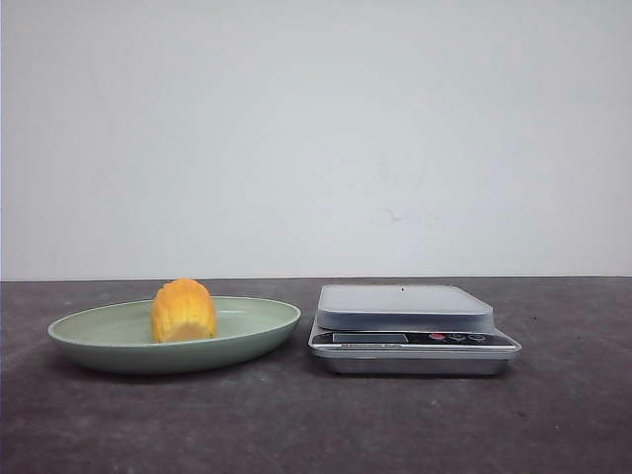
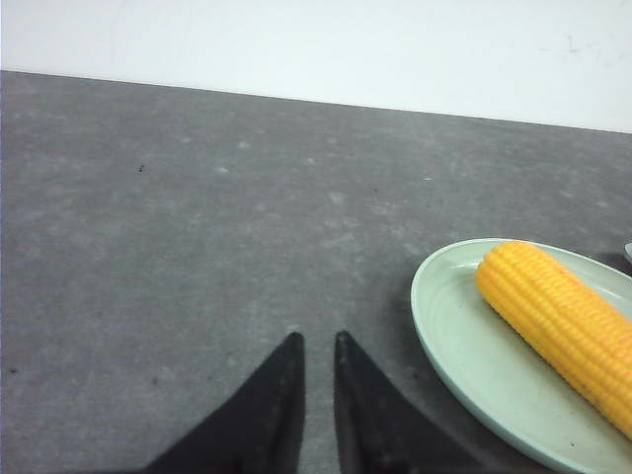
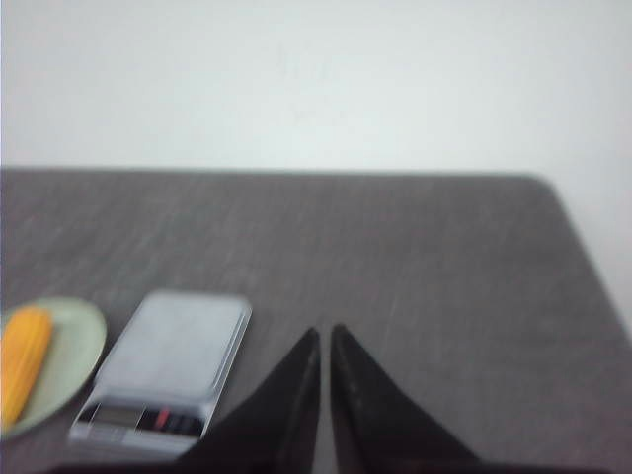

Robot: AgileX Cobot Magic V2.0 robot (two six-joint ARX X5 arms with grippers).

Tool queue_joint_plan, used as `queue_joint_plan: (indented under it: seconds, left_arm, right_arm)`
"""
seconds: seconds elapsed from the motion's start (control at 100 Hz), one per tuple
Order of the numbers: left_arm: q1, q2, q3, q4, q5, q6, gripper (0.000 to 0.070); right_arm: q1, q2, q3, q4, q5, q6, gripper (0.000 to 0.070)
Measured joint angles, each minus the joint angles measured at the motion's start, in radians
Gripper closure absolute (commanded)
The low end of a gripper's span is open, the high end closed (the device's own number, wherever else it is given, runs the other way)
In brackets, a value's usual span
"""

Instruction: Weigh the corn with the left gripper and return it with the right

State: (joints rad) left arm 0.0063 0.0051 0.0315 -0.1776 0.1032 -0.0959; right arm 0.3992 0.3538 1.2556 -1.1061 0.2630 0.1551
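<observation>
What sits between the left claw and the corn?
Only bare grey table and the green plate's near rim, as the left wrist view shows. The left end effector is apart from the corn.

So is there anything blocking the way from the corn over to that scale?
Nothing visible does. The corn lies on the green plate, and the scale sits right beside the plate with only a narrow strip of bare table between them. The scale's platform is empty.

Probably lab test bench: bare grey tabletop (image 1: 296, 425), blank white wall (image 1: 316, 128), digital scale (image 1: 410, 331).
</observation>
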Motion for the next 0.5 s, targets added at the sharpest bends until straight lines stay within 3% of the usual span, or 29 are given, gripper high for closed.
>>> queue_joint_plan:
  seconds: [0.23,0.39,0.5]
  left_arm:
    - [0.0,0.0,0.0,0.0,0.0,0.0,0.0688]
    - [0.0,0.0,0.0,0.0,0.0,0.0,0.0688]
    - [0.0,0.0,0.0,0.0,0.0,0.0,0.0688]
  right_arm:
    - [-0.195,-0.084,-0.22,0.297,-0.034,-0.098,0.0689]
    - [-0.319,-0.193,-0.54,0.607,-0.211,-0.169,0.0689]
    - [-0.363,-0.238,-0.766,0.796,-0.285,-0.192,0.0689]
